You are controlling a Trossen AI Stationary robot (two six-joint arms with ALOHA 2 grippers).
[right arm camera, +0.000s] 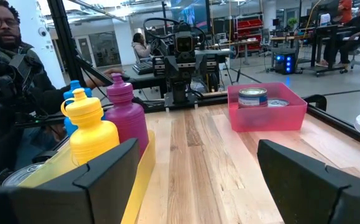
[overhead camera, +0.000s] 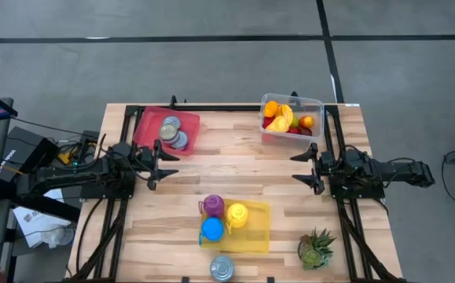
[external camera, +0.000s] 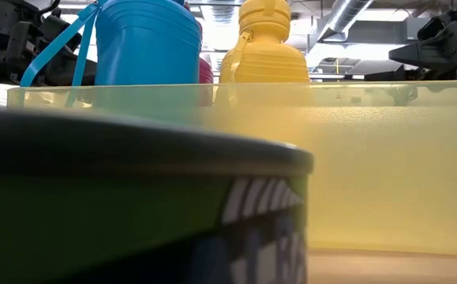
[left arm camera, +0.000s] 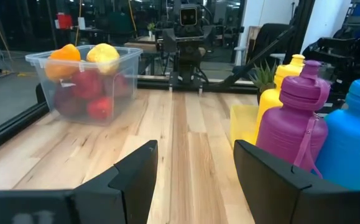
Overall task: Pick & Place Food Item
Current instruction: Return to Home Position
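Note:
A clear bin [overhead camera: 291, 118] at the far right of the table holds fruit: an orange [left arm camera: 64, 55], a yellow fruit [left arm camera: 105, 55] and red pieces [left arm camera: 86, 93]. A red tray [overhead camera: 166, 130] at the far left holds tin cans [right arm camera: 253, 98]. My left gripper [overhead camera: 164, 165] hovers open and level at the table's left side, near the red tray. My right gripper [overhead camera: 299, 167] hovers open and level at the right side, just in front of the clear bin. Neither has anything between its fingers.
A yellow tray [overhead camera: 252, 236] near the front middle holds a purple bottle [overhead camera: 213, 206], a yellow bottle [overhead camera: 237, 214] and a blue bottle [overhead camera: 212, 229]. A tin can [overhead camera: 221, 269] stands at the front edge and a small potted plant [overhead camera: 315, 248] at the front right. A person [right arm camera: 5, 74] sits beyond the table.

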